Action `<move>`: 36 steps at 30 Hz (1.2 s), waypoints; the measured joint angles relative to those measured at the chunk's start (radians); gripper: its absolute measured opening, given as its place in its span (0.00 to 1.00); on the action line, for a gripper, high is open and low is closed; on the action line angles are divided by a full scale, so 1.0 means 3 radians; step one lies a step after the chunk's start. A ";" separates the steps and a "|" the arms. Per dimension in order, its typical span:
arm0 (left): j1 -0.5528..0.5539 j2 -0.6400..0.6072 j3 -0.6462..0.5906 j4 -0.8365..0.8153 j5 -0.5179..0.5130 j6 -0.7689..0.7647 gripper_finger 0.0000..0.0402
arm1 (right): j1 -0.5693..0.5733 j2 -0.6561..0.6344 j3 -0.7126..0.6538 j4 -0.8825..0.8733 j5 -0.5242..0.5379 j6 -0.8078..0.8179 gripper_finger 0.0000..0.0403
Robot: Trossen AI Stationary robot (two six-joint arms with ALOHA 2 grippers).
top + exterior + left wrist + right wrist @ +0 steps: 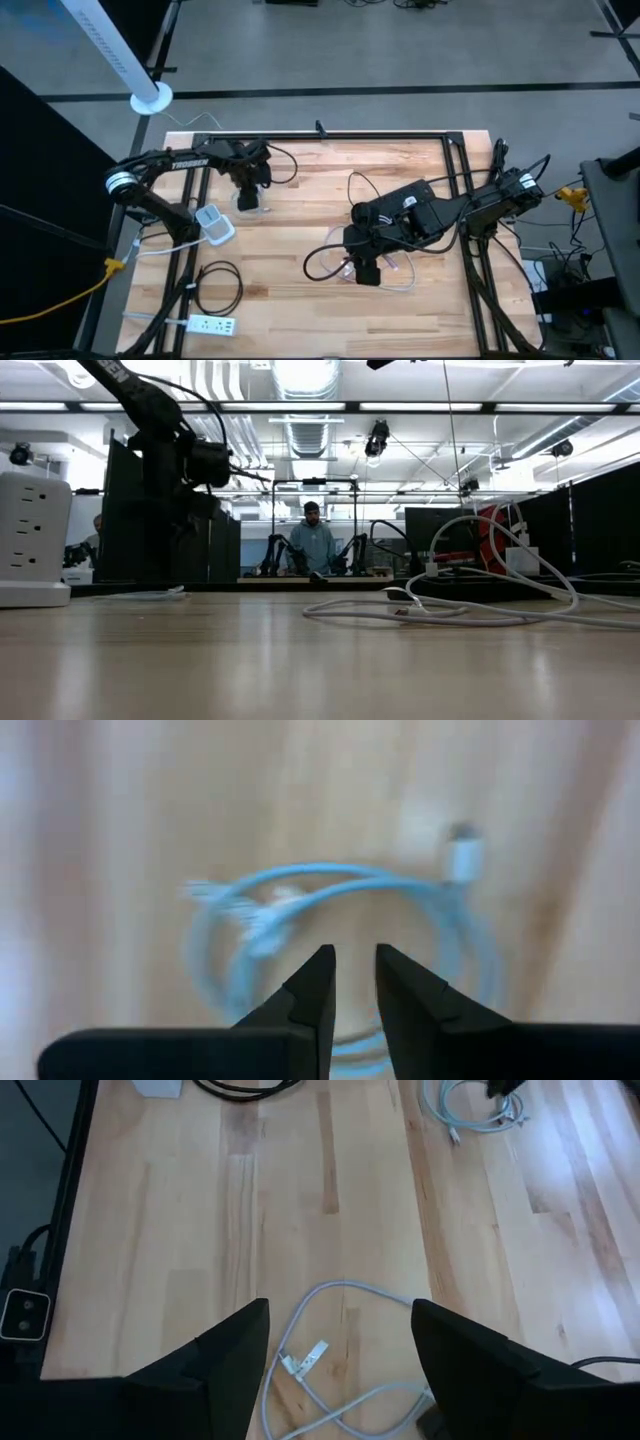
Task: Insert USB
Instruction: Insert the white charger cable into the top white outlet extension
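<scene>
On the left side of the wooden table [300, 215] lie a white power strip [212, 325] near the front edge, a loop of black cable [218, 285] just behind it, and a white wall charger block [213, 224] farther back. The charger block is probably where the USB plug has to go, so it sits within the left arm's reach.

The left gripper [246, 186] hangs over a small light blue coiled cable [330, 935] near the back of the table. The arm bends at the elbow and points its claw down at the coil. Its fingers [318, 982] are nearly closed, with a thin gap, and hold nothing. The white plug [463, 856] of that cable lies on the wood past the fingertips.

Toward the right lies a white cable [335, 1340] in loose loops, with its plug end [308, 1354] flat on the wood. The right gripper [366, 270] sits high over it. The right arm stretches in from the right edge. Its claw is open wide and empty, so I think it is getting ready to grab that plug.
</scene>
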 joint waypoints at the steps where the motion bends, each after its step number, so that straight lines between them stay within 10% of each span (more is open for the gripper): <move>1: 0.0030 -0.0020 0.0000 0.0023 -0.0055 0.0133 0.14 | 0.0000 0.0000 0.0000 0.0001 0.0000 -0.0006 0.58; 19: 0.0271 0.0271 -0.0233 0.0320 -0.0319 0.0501 0.33 | -0.0007 0.0000 0.0000 0.0001 0.0004 0.0004 0.58; 27: 0.0269 0.0308 -0.0214 0.0250 -0.0322 0.0196 0.04 | -0.0022 0.0000 0.0000 0.0001 0.0003 -0.0027 0.59; 36: 0.0264 0.0160 0.0062 -0.0681 -0.0197 0.0059 0.00 | -0.0077 -0.0002 0.0000 0.0135 0.0004 -0.0204 0.57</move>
